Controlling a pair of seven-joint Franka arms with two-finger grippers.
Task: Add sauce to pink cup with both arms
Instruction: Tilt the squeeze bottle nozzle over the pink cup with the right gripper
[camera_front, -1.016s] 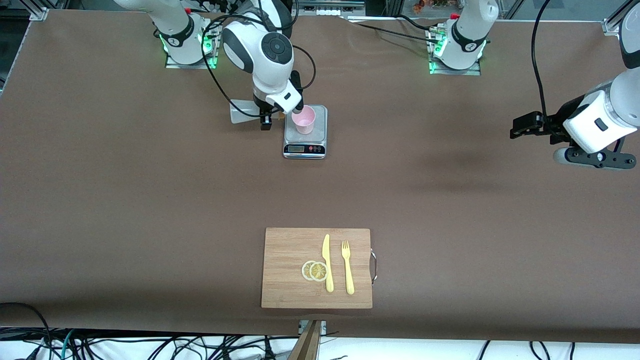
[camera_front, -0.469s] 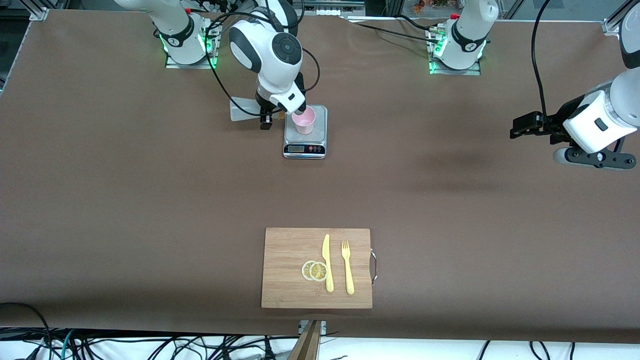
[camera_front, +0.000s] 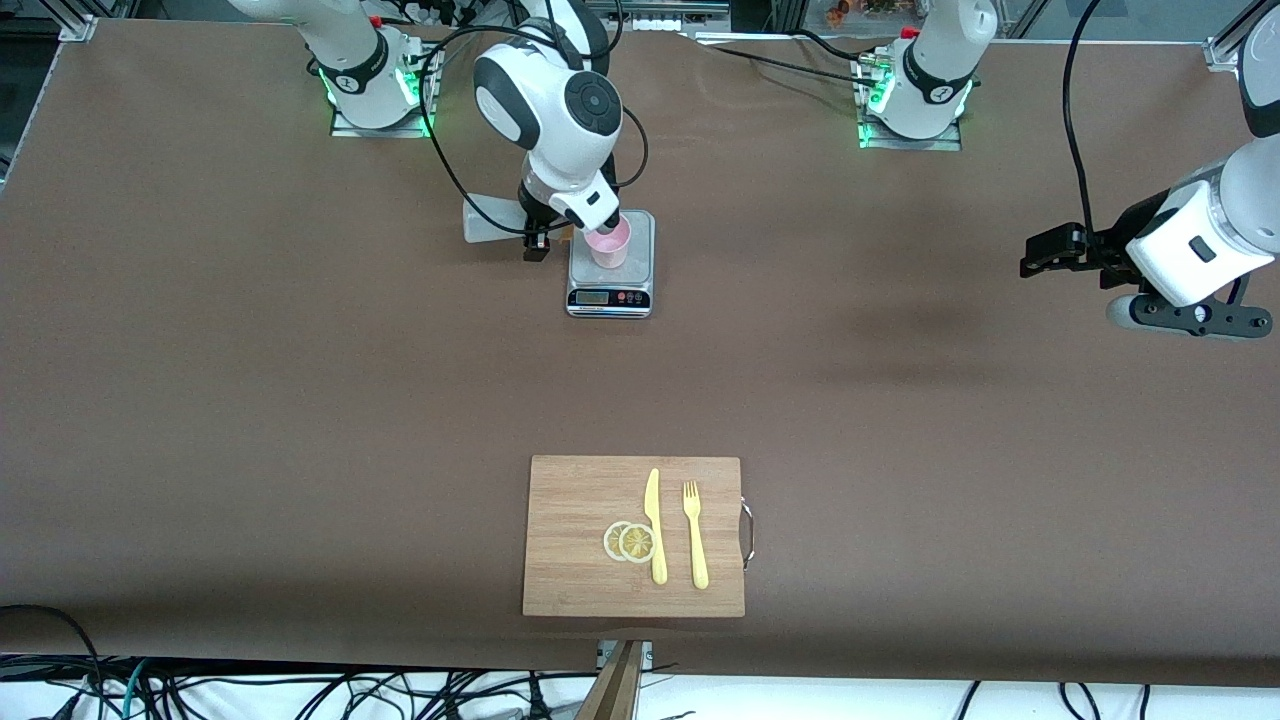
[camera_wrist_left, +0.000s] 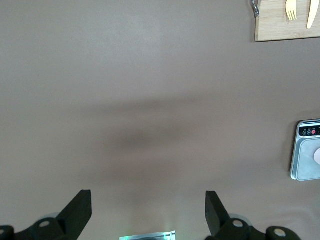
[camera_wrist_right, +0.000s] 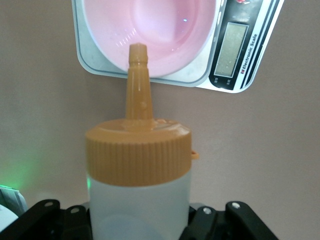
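Orange-capped sauce (camera_wrist_right: 138, 175) tipped, nozzle toward pink cup (camera_front: 608, 243) | right tool (camera_front: 540, 235) gripping it | left tool (camera_wrist_left: 145, 210) open

grey scale (camera_front: 610, 282) up near the bases | bamboo board (camera_front: 580, 560) closer to camera, with knife (camera_front: 655, 525), fork (camera_front: 694, 533), lemon slices (camera_front: 629, 541) on it

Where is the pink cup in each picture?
Front view: the pink cup stands on the grey scale, under the right arm's wrist.
Left wrist view: only a sliver of the cup shows at the picture's edge, on the scale.
Right wrist view: the cup fills the top, with the sauce bottle's orange nozzle pointing at its rim.
Shared landmark: the scale, seen in all three.
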